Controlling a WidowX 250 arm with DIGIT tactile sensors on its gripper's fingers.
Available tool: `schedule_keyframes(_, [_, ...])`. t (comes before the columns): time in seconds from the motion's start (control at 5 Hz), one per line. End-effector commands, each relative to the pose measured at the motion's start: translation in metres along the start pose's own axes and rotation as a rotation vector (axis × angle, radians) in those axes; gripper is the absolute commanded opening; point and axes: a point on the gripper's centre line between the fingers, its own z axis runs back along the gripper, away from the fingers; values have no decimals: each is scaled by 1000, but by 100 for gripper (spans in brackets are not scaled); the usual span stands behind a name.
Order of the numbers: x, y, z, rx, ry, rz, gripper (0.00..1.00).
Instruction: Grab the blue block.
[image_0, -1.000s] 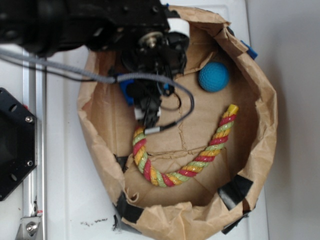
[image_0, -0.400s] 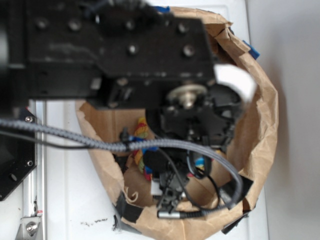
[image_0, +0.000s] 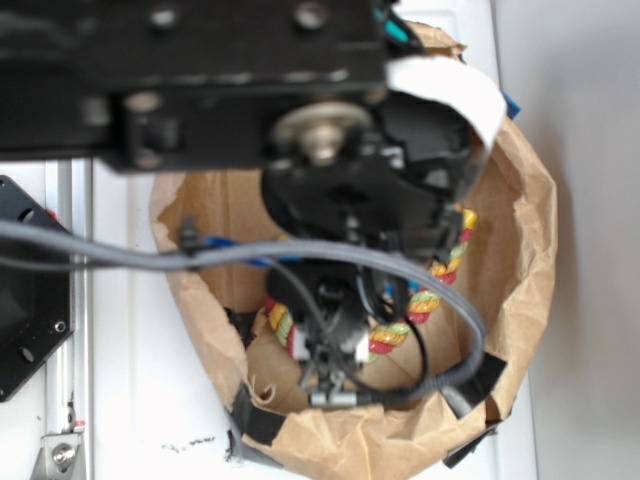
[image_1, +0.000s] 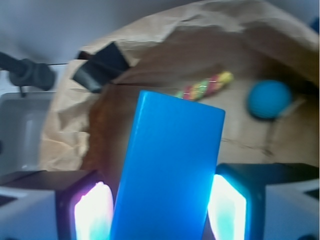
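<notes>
Two fingers (image_1: 227, 210) of the gripper (image_1: 162, 210) flank the blue block (image_1: 167, 175), clenched on its sides; block stands tilted between them, above the bag floor. Wrist view alone shows the block, plus teal ball (image_1: 269, 99) and rope toy (image_1: 205, 86) inside the brown paper bag (image_1: 65, 130). Exterior view: arm (image_0: 200, 80) masks most of the bag; the block is probably hidden beneath.

Blue block held off the bag floor

The blue block (image_1: 167, 175), a smooth bright-blue bar, stands on end, slightly tilted, pinched between the tool's (image_1: 160, 210) two pads.
</notes>
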Motion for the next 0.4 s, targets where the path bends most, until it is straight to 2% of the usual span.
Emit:
schedule_keyframes(0.0, [-12, 16, 37, 54, -20, 75, 0])
schedule_keyframes(0.2, [-12, 12, 37, 45, 8, 73, 0])
